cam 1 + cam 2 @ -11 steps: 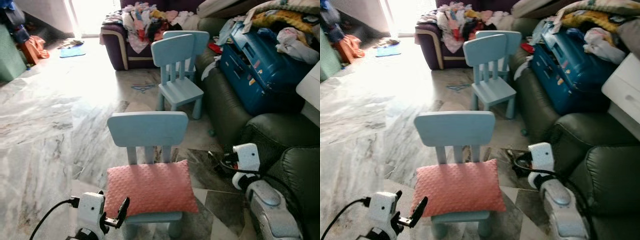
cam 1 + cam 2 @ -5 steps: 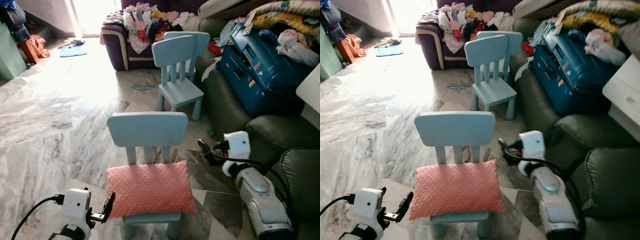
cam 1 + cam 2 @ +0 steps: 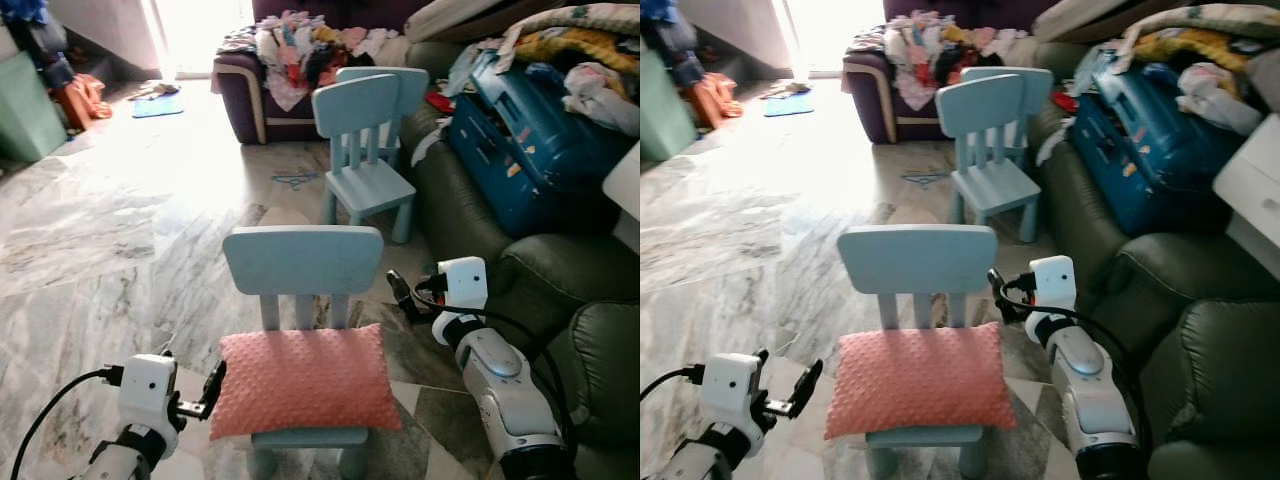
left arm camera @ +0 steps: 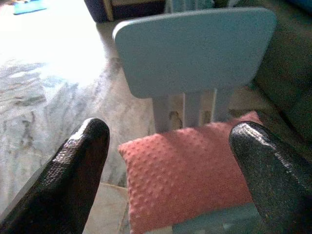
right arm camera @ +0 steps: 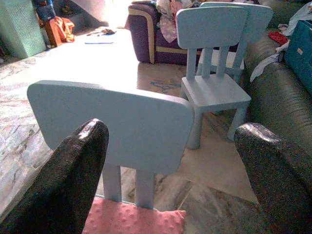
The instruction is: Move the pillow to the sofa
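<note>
At the lower left, the left gripper (image 3: 210, 390) hovers just beside the left edge of the pink pillow (image 3: 303, 378), fingers spread wide; its wrist view frames the pillow between the two black fingers (image 4: 80, 168). The pillow lies flat on the seat of a small blue chair (image 3: 303, 262) standing on the marble floor (image 3: 110, 240). The right gripper (image 3: 397, 293) hangs near the chair's right side, level with the backrest, jaws wide apart. Its wrist view adds a second blue chair (image 5: 214, 53) beyond. The dark green sofa (image 3: 470, 215) runs along the right, carrying a blue suitcase (image 3: 520, 150).
</note>
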{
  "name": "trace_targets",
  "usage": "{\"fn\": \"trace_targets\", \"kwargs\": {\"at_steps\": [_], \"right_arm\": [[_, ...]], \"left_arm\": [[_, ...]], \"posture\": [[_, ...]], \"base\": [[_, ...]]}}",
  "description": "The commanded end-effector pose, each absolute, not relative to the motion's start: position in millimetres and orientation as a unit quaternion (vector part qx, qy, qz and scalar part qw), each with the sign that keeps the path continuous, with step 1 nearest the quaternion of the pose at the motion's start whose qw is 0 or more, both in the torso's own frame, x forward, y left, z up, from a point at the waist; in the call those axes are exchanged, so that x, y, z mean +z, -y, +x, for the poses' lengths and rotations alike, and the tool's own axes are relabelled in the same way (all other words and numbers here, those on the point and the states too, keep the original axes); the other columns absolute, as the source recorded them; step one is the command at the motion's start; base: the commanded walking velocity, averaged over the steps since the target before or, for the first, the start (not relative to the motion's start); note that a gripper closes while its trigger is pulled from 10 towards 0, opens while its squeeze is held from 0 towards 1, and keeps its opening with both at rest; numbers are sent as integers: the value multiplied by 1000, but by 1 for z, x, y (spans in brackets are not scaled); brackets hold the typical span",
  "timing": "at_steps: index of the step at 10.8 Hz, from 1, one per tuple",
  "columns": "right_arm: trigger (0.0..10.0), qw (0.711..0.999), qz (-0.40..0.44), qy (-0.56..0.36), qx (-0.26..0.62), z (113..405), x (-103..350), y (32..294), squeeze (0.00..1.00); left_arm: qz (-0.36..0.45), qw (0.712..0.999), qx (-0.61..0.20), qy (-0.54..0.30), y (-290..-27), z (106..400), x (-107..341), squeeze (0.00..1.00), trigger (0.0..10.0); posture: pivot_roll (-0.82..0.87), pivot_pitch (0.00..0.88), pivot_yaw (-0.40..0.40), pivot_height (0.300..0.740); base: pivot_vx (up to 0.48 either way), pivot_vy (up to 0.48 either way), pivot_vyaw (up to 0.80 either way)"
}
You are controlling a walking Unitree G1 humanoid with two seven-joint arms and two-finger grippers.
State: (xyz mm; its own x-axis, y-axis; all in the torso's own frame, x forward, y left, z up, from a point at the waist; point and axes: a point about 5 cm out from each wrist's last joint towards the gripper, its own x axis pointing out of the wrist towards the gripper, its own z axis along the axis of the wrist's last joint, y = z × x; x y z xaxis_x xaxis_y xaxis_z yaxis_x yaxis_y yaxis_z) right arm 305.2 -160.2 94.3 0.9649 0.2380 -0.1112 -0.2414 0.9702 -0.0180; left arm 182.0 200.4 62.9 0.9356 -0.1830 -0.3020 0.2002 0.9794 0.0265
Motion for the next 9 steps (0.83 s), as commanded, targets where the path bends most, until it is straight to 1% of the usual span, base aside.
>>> {"fn": "trace_targets", "kwargs": {"at_steps": [1,2,3,5,6,9], "right_arm": [[10000,992,-16,-54,114,303,94,164,0],[10000,990,-19,-56,124,301,92,162,0],[10000,992,-17,-57,112,299,90,165,0],[10000,993,-20,-54,106,296,91,169,0],[10000,994,-20,-52,99,293,97,173,0],[10000,992,-30,-63,102,282,94,180,0]], "left_arm": [[33,983,-101,-152,-206,182,66,0,10000],[38,982,-102,-155,-208,182,65,0,10000],[35,982,-94,-158,-209,182,62,0,10000],[28,983,-88,-161,-202,185,55,0,10000],[18,984,-81,-157,-199,186,55,0,10000],[13,984,-77,-158,-196,183,52,0,10000]], "posture": [[-108,45,19,740],[-114,42,29,740],[-130,38,35,740],[-154,41,40,740],[-166,54,25,740],[-181,82,30,740]], "base": [[0,0,0],[0,0,0],[0,0,0],[0,0,0],[0,0,0],[0,0,0]]}}
